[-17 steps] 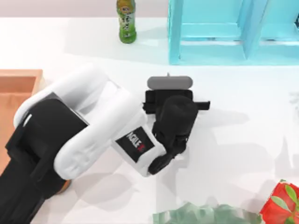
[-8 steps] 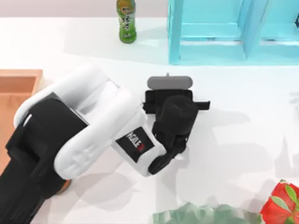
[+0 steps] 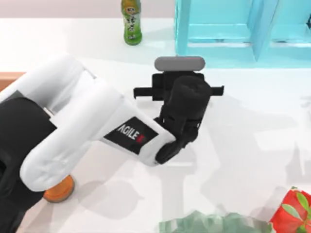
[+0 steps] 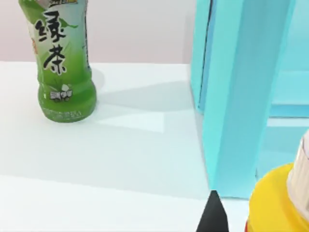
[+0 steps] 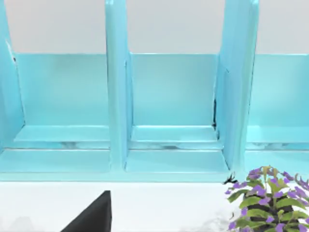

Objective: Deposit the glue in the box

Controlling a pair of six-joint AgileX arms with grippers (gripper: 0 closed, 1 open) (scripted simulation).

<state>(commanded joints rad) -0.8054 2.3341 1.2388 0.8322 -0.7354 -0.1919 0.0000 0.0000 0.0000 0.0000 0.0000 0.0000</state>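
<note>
The glue [image 4: 273, 205] shows as a yellow bottle shoulder with a white cap, pressed close beside a black fingertip [image 4: 212, 217] of my left gripper. From above, my left gripper [image 3: 179, 80] hangs over the table's middle, pointing toward the back, and it hides the glue beneath it. The gripper looks wide open. A sliver of the orange-brown box [image 3: 6, 80] peeks out at the far left, mostly covered by my left arm. My right gripper [image 5: 91, 215] is parked facing the cyan shelf.
A green drink bottle [image 3: 131, 22] [image 4: 60, 63] stands at the back. The cyan shelf unit [image 3: 233, 34] [image 4: 241, 96] [image 5: 169, 96] spans the back right. Red flowers [image 3: 291, 213] and green foliage [image 3: 214, 224] sit at the front, purple flowers [image 5: 270, 198] near the shelf.
My left arm has risen and swung slightly toward the back, looming larger from above. It now covers most of the box, and the nozzle tip seen earlier is hidden.
</note>
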